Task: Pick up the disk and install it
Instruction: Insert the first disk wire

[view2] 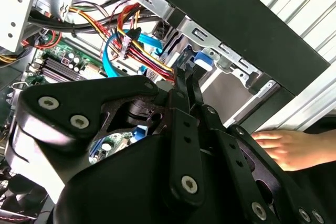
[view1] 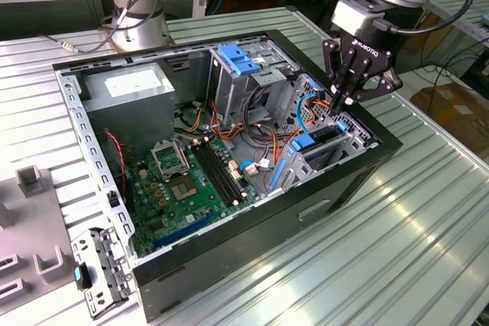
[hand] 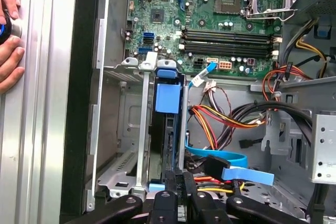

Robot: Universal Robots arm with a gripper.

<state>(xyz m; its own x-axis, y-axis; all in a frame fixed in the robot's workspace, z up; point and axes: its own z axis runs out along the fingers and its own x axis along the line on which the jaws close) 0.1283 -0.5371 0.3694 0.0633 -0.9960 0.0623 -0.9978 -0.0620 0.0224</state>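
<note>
Hovers over the drive cage (view1: 336,139) at the exterior view's right end of the open computer case (view1: 229,253): end effector (view1: 341,101), nearly closed, fingertips close together with nothing visibly between them. Sits on edge in a slot of that cage, just under those fingertips: the disk (hand: 169,98), its blue frame facing up. Beside the cage, motherboard (view1: 191,181) and loose cables (hand: 220,116). On the ribbed worktop (view1: 397,250) just outside the case, a person's hand (view2: 286,148).

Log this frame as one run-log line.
gripper: nearly shut, fingers above drive cage | disk: blue-framed metal hard drive, edge-on in cage slot of open black computer case | hand: person's, outside case
</note>
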